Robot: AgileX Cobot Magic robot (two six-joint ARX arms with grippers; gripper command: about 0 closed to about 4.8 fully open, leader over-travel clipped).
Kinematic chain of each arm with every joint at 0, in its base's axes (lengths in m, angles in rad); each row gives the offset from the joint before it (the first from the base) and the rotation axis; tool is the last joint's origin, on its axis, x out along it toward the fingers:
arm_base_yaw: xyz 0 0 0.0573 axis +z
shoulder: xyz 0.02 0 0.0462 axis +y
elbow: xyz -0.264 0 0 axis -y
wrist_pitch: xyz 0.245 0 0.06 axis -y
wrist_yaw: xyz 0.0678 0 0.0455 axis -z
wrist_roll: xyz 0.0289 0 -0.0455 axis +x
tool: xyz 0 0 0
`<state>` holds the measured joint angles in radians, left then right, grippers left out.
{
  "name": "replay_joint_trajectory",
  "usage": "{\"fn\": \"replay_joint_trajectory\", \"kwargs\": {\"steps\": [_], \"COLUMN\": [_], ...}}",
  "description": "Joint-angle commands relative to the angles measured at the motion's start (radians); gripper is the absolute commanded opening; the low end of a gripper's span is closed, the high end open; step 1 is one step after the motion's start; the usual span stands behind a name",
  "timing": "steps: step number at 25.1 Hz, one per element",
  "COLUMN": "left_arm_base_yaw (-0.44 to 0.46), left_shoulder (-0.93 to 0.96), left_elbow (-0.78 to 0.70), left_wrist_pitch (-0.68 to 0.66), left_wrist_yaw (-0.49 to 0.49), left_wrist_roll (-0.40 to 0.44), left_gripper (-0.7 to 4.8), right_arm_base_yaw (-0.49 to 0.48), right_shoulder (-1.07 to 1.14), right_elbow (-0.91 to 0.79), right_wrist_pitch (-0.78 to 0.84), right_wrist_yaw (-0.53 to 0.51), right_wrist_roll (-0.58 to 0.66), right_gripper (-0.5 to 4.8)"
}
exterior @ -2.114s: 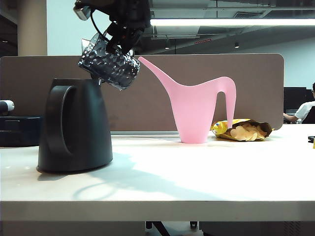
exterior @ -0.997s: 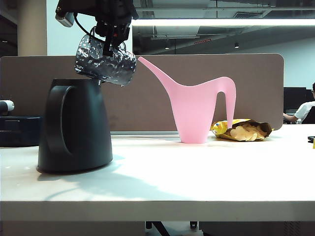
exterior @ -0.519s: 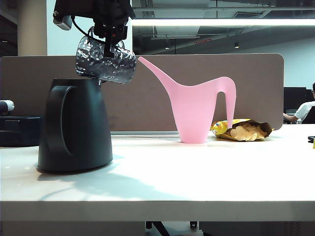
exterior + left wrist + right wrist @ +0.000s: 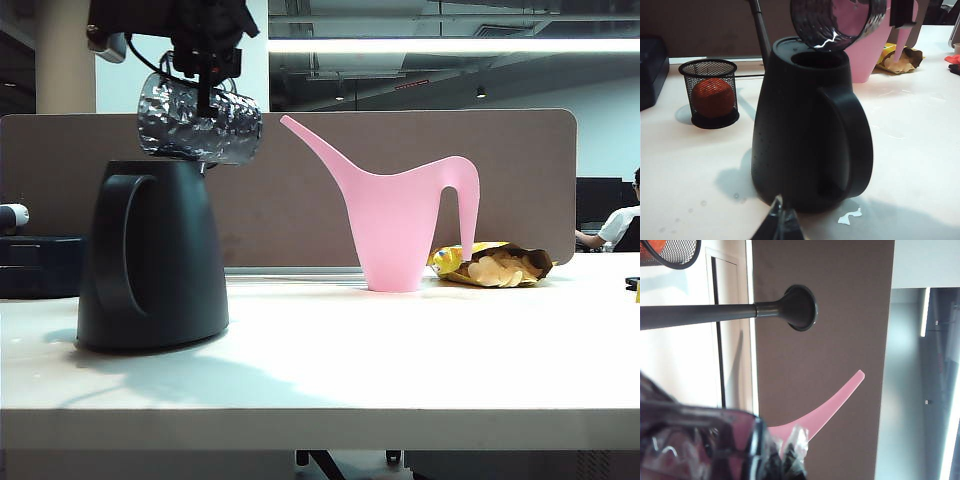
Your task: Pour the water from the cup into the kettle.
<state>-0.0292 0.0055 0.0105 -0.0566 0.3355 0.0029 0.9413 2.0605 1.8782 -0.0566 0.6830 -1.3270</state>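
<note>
Exterior view showed the kettle [image 4: 152, 255] standing on the surface [image 4: 400, 350], with the cup [image 4: 200, 120] hanging just above its top. The right pincer [image 4: 205, 75] was clenched on the cup's handle from above, so the cup lay directly below it. The cup was tipped almost on its side, its long axis close to level, its mouth pointing away from the pink watering can [image 4: 400, 215] that stood well to the kettle's far side. In the left wrist view the cup's open mouth [image 4: 837, 22] sat just over the kettle's round top opening [image 4: 817, 57], a glint of water at its lower lip. Any further tilt would likely send the rest straight down into that opening. The right arm was the one working above the kettle. The left pincer [image 4: 777, 225] rested low near the kettle's base; it was clenched on nothing. A mesh cup holding an orange ball [image 4: 712, 95] stood beside the kettle.
</note>
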Motion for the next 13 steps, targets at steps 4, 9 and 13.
{"fn": "replay_joint_trajectory", "kwargs": {"steps": [4, 9, 13], "left_arm_base_yaw": [0.0, -0.001, 0.0], "left_shoulder": [0.001, 0.001, 0.001], "left_elbow": [0.002, 0.002, 0.002], "left_wrist_pitch": [-0.005, -0.009, -0.009], "left_wrist_yaw": [-0.003, -0.003, -0.002], "left_wrist_roll": [-0.003, -0.003, -0.003], "left_gripper": [-0.05, -0.05, -0.05], "right_arm_base_yaw": [0.01, 0.01, 0.01], "right_shoulder": [0.005, 0.005, 0.005], "right_elbow": [0.001, 0.001, 0.001], "right_wrist_pitch": [0.003, 0.008, 0.009], "right_wrist_yaw": [-0.002, 0.015, 0.015], "right_wrist_roll": [-0.017, -0.038, -0.038], "right_gripper": [-0.09, -0.09, -0.09]}}
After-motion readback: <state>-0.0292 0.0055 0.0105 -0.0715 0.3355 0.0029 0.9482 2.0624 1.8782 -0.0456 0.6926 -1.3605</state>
